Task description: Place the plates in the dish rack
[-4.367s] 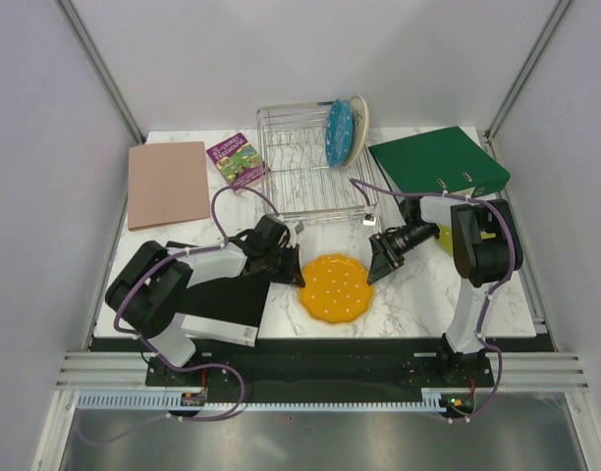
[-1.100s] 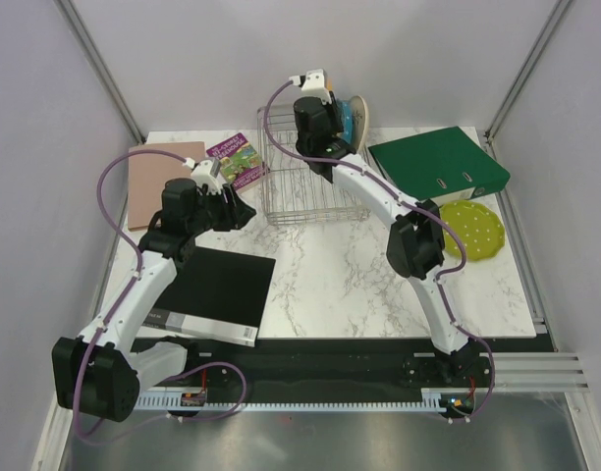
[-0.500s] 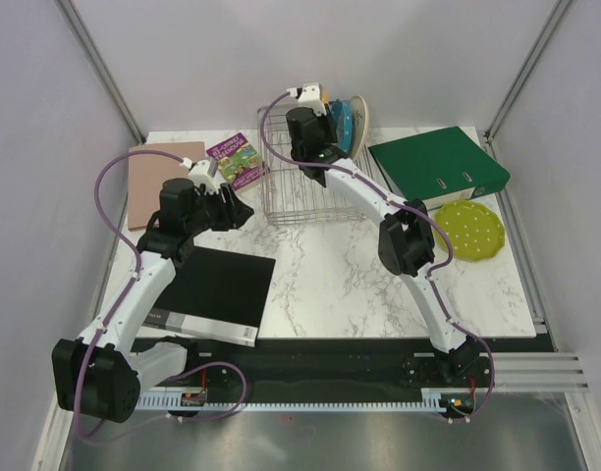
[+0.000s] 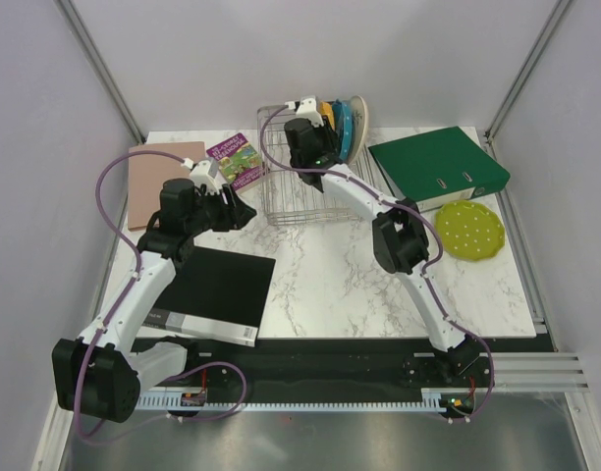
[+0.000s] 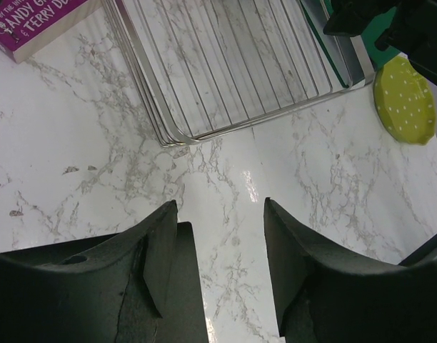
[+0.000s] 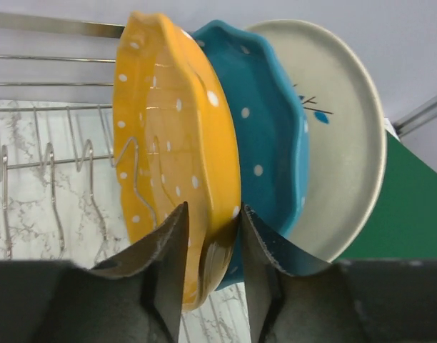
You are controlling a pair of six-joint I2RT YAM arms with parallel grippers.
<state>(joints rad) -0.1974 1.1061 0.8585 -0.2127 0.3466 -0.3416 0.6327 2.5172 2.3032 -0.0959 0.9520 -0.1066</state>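
The right gripper (image 6: 213, 211) is at the far right end of the dish rack (image 4: 291, 204). Its fingers straddle the lower rim of the orange plate (image 6: 168, 143), which stands on edge among the prongs next to the blue plate (image 6: 275, 136) and the cream leaf-sprig plate (image 6: 347, 128). The fingers are opening to let go of the rim. The left gripper (image 5: 220, 204) hovers over the marble tabletop (image 4: 330, 285) near the rack's near left corner, jaws apart and empty. The green plate (image 4: 470, 231) lies flat on the tabletop right of the rack, beside the green binder (image 4: 438, 162). It is well apart from the left gripper, so the right arm is judged better placed to fetch it.
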